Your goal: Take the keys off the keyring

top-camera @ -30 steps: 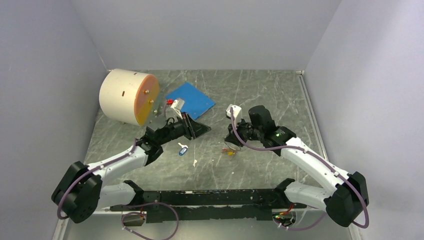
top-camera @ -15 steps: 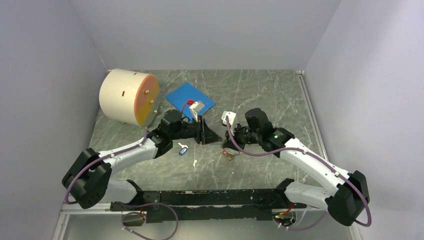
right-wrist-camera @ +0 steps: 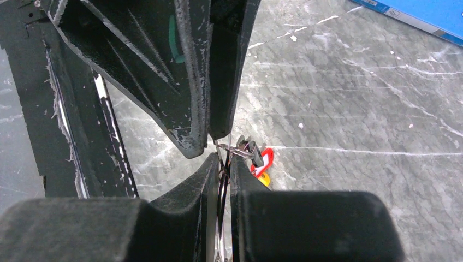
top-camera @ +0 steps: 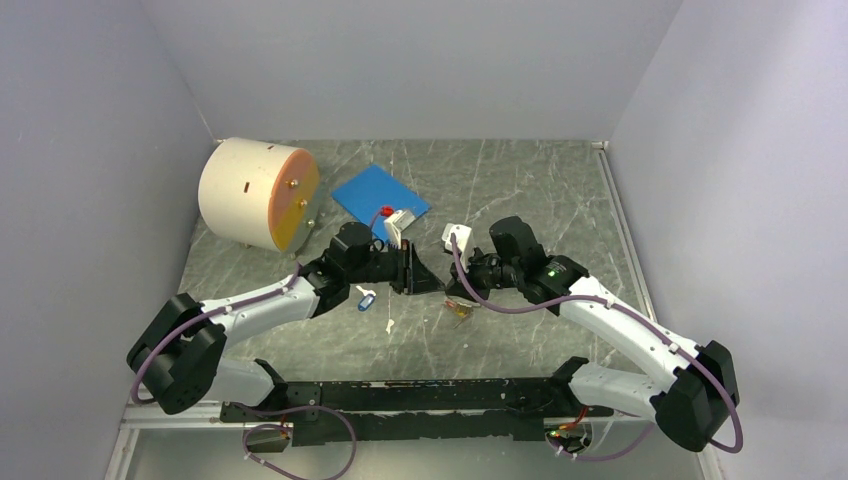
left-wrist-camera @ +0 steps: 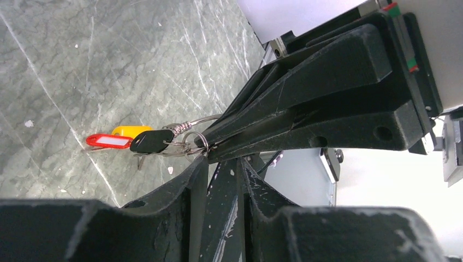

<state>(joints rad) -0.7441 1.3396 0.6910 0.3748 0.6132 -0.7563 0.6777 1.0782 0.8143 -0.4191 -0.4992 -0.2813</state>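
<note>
The thin silver wire keyring [left-wrist-camera: 191, 141] is over the middle of the grey marbled desk [top-camera: 520, 190], pinched in the black right pincer [right-wrist-camera: 221, 161]. The left pincer [left-wrist-camera: 221, 164] meets it, nearly closed, its grip unclear. The small black-headed and red-tagged keys [left-wrist-camera: 150, 141] are threaded on the ring.

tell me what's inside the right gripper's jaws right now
The keyring wire is pinched between the fingers of the right gripper. The black-headed key and red tag sit just outside. How much wire lies deeper in is hidden by the pads.

Black-headed and red-tagged keys [left-wrist-camera: 148, 141], silver keyring [left-wrist-camera: 192, 143], grey marbled table [left-wrist-camera: 82, 65].
</note>
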